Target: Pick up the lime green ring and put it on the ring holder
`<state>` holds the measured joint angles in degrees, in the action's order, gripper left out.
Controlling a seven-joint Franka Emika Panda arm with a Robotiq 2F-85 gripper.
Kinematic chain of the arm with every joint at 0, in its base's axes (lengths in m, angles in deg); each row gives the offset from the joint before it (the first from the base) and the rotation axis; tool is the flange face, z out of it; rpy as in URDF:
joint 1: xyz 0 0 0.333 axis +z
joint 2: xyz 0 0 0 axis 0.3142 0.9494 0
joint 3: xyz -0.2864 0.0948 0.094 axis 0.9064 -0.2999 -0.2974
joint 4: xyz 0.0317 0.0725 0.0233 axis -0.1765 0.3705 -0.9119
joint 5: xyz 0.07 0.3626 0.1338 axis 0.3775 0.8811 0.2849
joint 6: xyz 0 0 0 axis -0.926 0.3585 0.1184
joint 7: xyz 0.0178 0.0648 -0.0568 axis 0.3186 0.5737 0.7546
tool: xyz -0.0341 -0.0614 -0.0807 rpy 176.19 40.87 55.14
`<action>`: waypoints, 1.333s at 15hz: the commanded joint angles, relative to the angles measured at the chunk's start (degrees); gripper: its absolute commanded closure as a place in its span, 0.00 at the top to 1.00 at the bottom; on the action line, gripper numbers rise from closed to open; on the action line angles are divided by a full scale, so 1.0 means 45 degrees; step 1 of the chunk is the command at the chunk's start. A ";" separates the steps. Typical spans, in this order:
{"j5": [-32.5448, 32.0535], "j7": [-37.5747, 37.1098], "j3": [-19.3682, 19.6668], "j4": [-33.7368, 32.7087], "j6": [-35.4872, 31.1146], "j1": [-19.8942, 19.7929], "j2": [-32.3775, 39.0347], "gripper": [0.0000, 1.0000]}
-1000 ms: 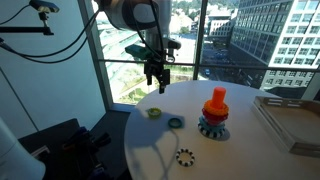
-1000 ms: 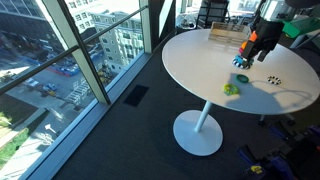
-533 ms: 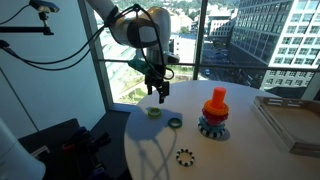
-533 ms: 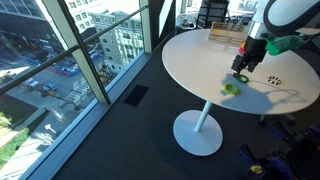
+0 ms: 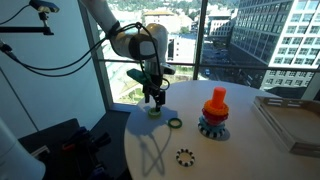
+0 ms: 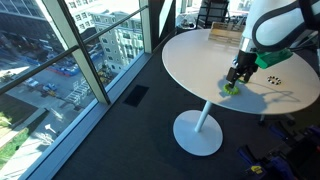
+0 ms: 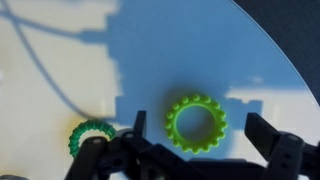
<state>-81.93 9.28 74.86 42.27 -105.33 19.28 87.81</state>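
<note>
The lime green ring (image 7: 197, 124) lies flat on the white table, between my open fingers in the wrist view. In an exterior view it shows just under the gripper (image 5: 154, 111), and in the other as a green spot (image 6: 231, 89). My gripper (image 5: 154, 101) hangs open and empty right above it, also seen over the table edge (image 6: 238, 78). A darker green ring (image 7: 92, 136) lies beside it (image 5: 175, 123). The ring holder (image 5: 214, 113), orange rings on a blue-grey toothed base, stands further along the table.
A black-and-white toothed ring (image 5: 184, 156) lies near the table's front edge and shows in the other exterior view (image 6: 275, 79). A flat tray (image 5: 290, 120) sits at the table's far side. Tall windows surround the round table (image 6: 200, 65).
My gripper has moved down to just over the lime green ring. The rings have not moved.
</note>
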 commanded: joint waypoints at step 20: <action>-0.0465 -0.1027 0.0155 -0.0154 -0.1700 0.0258 0.1007 1.00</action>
<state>-83.94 5.62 75.27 42.20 -112.17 19.95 91.90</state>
